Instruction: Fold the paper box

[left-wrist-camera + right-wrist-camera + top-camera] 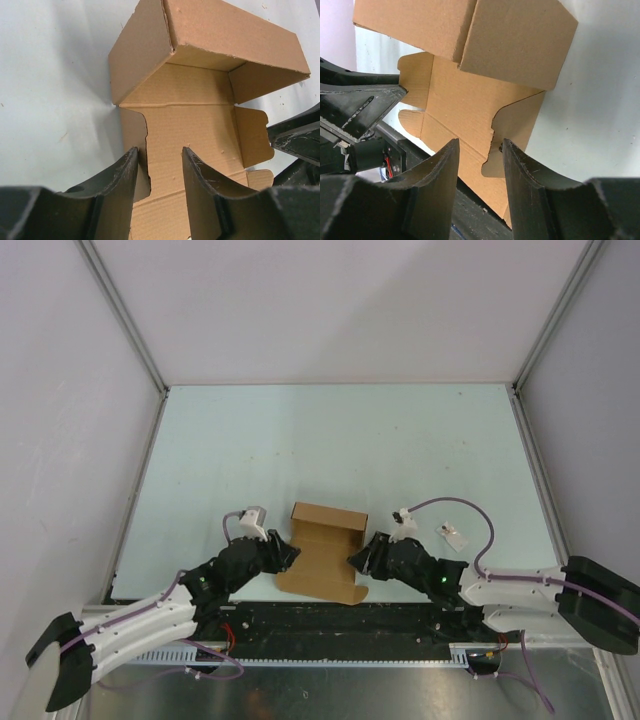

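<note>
On the pale table [330,430], walled in white, the box [322,545] lies near the front edge between the arms, its far end folded up into walls and its near panel flat. The left gripper [159,152] is spread astride the box's left side flap. The right gripper [479,145] is likewise spread around the right flap, and neither is clamped on the cardboard.
</note>
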Tool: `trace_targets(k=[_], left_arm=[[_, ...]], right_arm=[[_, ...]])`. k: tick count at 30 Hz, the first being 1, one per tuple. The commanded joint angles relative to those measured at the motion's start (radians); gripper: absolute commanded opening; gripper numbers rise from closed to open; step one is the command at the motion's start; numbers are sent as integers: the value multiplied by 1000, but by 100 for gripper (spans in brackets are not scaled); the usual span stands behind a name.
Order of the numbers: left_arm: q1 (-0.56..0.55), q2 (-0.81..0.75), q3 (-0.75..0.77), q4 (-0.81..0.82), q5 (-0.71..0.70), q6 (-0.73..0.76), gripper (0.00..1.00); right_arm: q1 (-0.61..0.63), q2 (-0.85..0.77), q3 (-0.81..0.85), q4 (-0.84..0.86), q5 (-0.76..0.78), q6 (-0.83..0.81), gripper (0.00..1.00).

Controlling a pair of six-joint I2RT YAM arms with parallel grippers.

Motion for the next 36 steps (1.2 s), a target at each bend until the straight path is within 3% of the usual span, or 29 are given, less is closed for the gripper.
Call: trace_targets(k=[1, 16, 28, 34, 36], left_arm=[[-4, 8, -7, 52, 32, 33, 45], [-4, 102, -12, 111, 78, 62, 43], [-5, 157, -30, 170, 92, 64, 44], [-11, 206, -27, 202, 107, 65, 47], [-13, 227, -24, 211, 110, 67, 55]], right_arm=[[-6, 61, 52, 91, -15, -16, 45], [-7, 235, 61, 201, -38, -5, 44], [-9, 265, 61, 210, -44, 2, 44], [-7, 264, 61, 201, -43, 1, 44], [-9, 264, 61, 200, -44, 1, 44]])
